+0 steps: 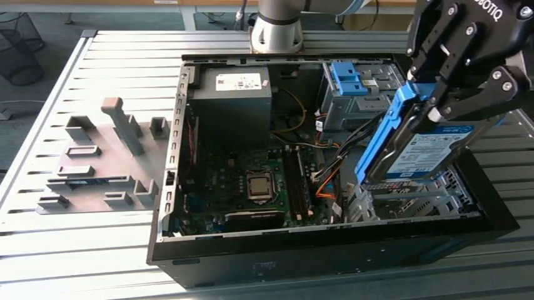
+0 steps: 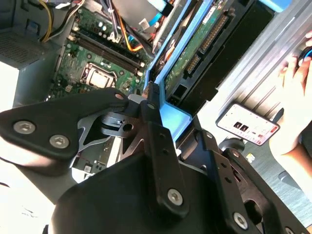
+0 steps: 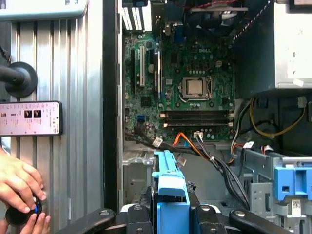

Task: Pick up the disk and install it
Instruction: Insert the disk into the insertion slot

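The disk (image 1: 427, 149), a silver drive with a white-and-blue label in bright blue caddy rails, hangs tilted on edge over the metal drive cage (image 1: 413, 203) at the exterior view's right of the open computer case (image 1: 174, 164). My gripper (image 1: 436, 100) is shut on its upper end, one black finger on each side. In the second wrist view the disk (image 2: 197, 51) shows its green circuit side, running away from the gripper (image 2: 155, 113). In the first wrist view the blue caddy end (image 3: 168, 186) sticks out between the fingers (image 3: 139, 214).
Inside the case are the motherboard (image 1: 250, 181), a grey power supply (image 1: 234, 94), cables and a blue bracket (image 1: 351, 78) with no drive. A grey parts fixture (image 1: 100, 162) lies on the slatted table at the left. A phone (image 3: 29, 118) and a person's hand (image 3: 17, 185) are beside the case.
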